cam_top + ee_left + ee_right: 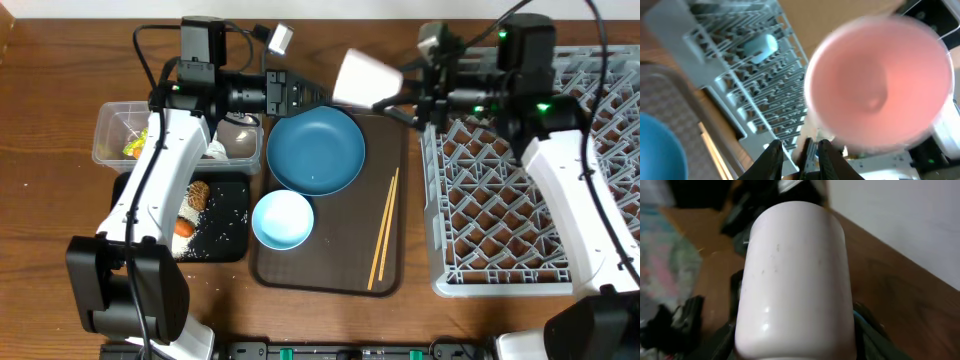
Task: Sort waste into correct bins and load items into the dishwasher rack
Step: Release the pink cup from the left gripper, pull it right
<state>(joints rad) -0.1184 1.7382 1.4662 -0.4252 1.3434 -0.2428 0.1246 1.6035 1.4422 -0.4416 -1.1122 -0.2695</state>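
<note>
My right gripper (402, 100) is shut on the small pink cup (362, 77), which it holds on its side in the air over the far end of the brown tray. In the right wrist view the cup (795, 280) fills the frame between the fingers. My left gripper (300, 97) is just left of the cup with its jaws slightly open and nothing between them. In the left wrist view it (799, 144) faces the cup's mouth (880, 85). The grey dishwasher rack (520, 200) is on the right, and a light-blue cup (760, 47) lies in it.
The brown serving tray (330, 272) holds the dark-blue plate (315, 150), light-blue bowl (282, 220) and chopsticks (385, 230). On the left, the clear tub (112, 120) holds a yellow-green wrapper (135, 148). The black tray (228, 240) holds a carrot (183, 228), a brown lump (197, 195) and rice.
</note>
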